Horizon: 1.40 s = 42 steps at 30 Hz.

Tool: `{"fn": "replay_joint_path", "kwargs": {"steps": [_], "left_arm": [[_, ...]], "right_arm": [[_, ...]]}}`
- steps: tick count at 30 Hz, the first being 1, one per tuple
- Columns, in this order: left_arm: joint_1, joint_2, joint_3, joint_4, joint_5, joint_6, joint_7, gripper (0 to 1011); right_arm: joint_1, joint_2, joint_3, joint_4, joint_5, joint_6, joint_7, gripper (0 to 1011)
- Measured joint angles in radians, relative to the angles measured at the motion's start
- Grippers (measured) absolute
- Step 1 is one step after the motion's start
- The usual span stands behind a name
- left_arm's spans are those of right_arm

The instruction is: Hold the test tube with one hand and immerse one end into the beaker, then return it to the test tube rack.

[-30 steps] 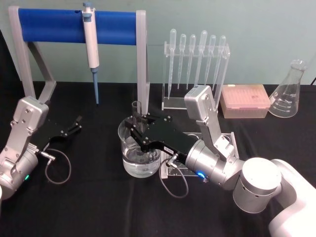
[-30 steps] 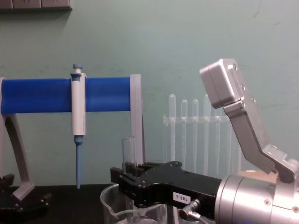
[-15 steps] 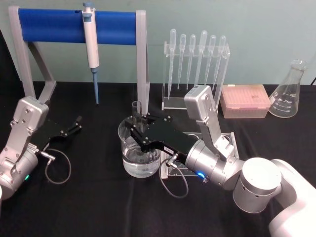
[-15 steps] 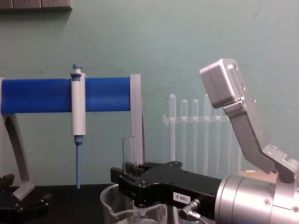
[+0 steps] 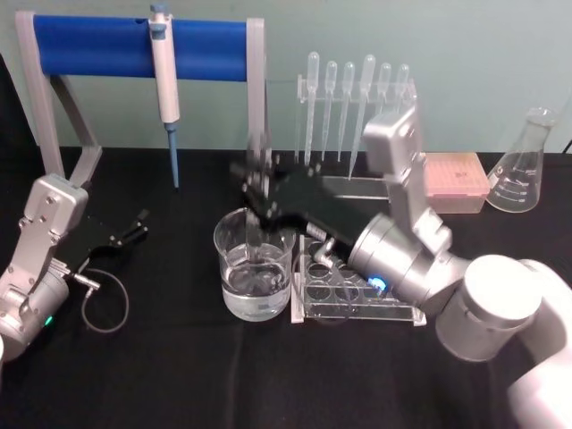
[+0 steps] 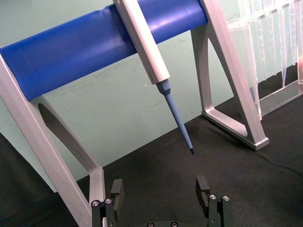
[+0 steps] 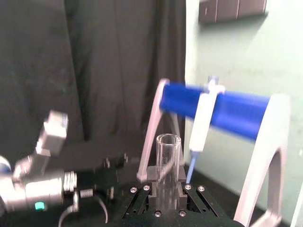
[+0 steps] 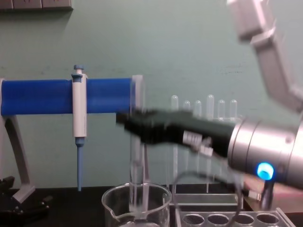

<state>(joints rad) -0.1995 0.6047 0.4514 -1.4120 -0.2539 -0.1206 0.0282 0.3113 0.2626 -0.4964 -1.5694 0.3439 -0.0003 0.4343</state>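
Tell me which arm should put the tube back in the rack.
Right. The right gripper already holds the test tube above the beaker, beside the rack. The left gripper sits open, off to the left.

Clear glass test tube (image 7: 168, 163), clear wide glass beaker (image 5: 254, 268), matte black right gripper (image 5: 259, 183) w/ silver wrist, blue-and-white pipettor (image 5: 164, 67) on blue bar stand (image 5: 134, 46), black tablecloth (image 5: 179, 375), pale green wall (image 8: 165, 42), pink tip box (image 5: 456, 183).
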Motion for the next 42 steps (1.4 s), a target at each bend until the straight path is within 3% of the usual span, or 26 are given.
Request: {"fn": "replay_joint_path", "kwargs": {"steps": [11, 14, 18, 22, 27, 42], "left_arm": [[0.000, 0.000, 0.000, 0.000, 0.000, 0.000, 0.000, 1000], [0.000, 0.000, 0.000, 0.000, 0.000, 0.000, 0.000, 1000], [0.000, 0.000, 0.000, 0.000, 0.000, 0.000, 0.000, 1000], [0.000, 0.000, 0.000, 0.000, 0.000, 0.000, 0.000, 1000], [0.000, 0.000, 0.000, 0.000, 0.000, 0.000, 0.000, 1000], [0.000, 0.000, 0.000, 0.000, 0.000, 0.000, 0.000, 1000]], "right_arm": [[-0.032, 0.075, 0.086, -0.224, 0.082, 0.094, -0.046, 228], [-0.082, 0.124, 0.123, -0.292, 0.087, 0.117, -0.083, 227], [-0.138, 0.171, 0.157, -0.327, 0.083, 0.125, -0.106, 228], [-0.182, 0.196, 0.176, -0.321, 0.073, 0.114, -0.112, 228], [-0.204, 0.200, 0.175, -0.281, 0.052, 0.097, -0.114, 228], [-0.186, 0.145, 0.146, -0.142, 0.001, 0.037, -0.093, 227]]}}
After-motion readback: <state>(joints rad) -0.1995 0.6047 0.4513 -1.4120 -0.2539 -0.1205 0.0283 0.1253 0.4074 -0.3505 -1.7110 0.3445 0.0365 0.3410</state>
